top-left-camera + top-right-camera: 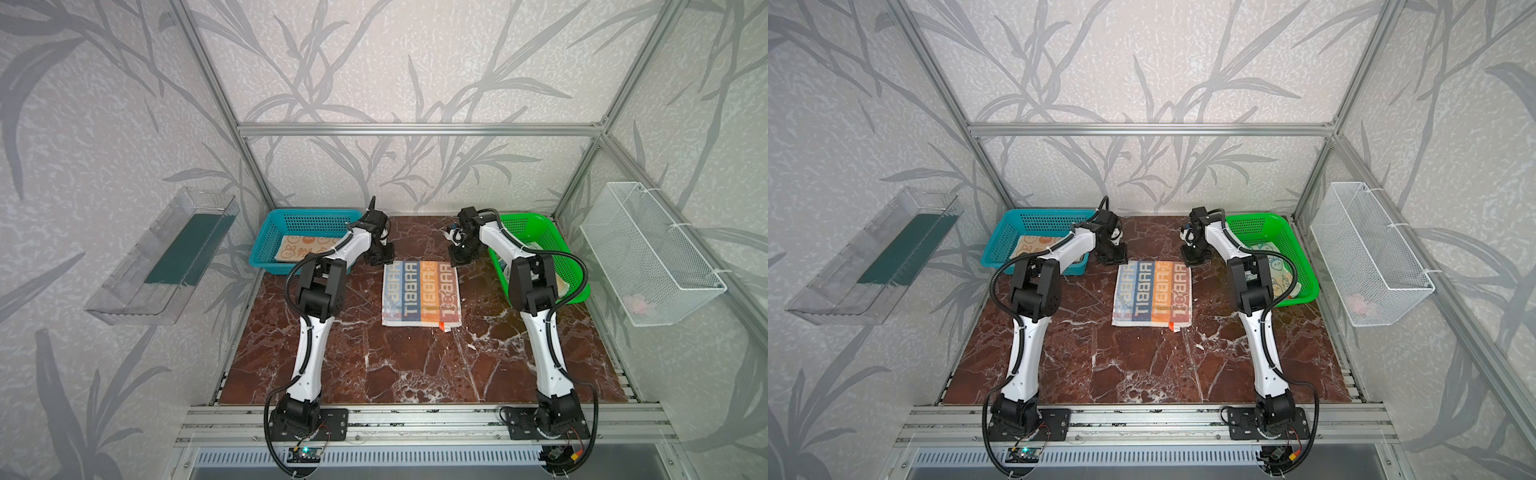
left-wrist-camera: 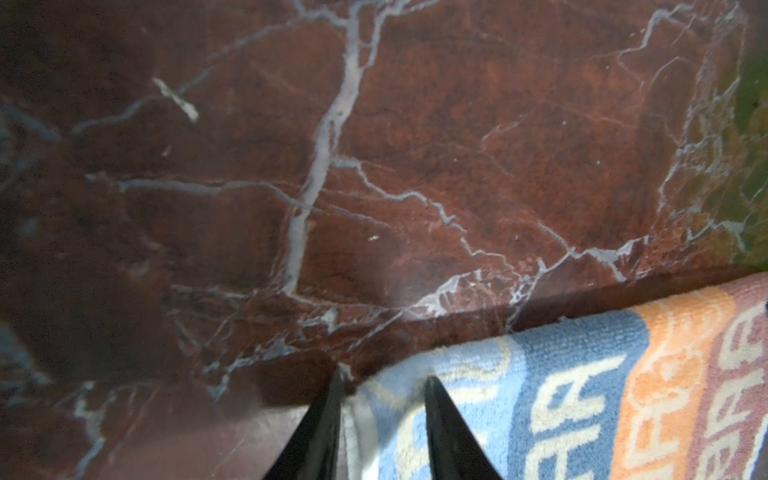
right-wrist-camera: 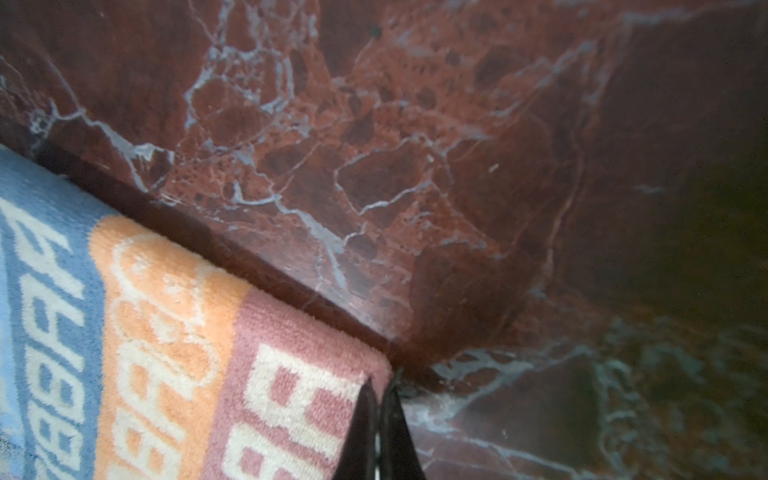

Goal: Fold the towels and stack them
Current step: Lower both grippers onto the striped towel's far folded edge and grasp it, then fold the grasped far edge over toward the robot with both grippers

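Marble tabletop (image 1: 415, 365) | left gripper (image 2: 384, 374) parted astride towel (image 1: 420, 293) corner | right gripper (image 3: 380, 386) clenched at corner, pinch hidden

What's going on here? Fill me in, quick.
Both arms are at the striped RABBIT towel, which lies folded in half on the marble table. The left gripper has its jaws open around one far corner. The right gripper is shut at the other far corner, though whether it pinches cloth is unclear. One fold is already made. A peach towel lies in the blue basket, and another towel sits in the green basket.
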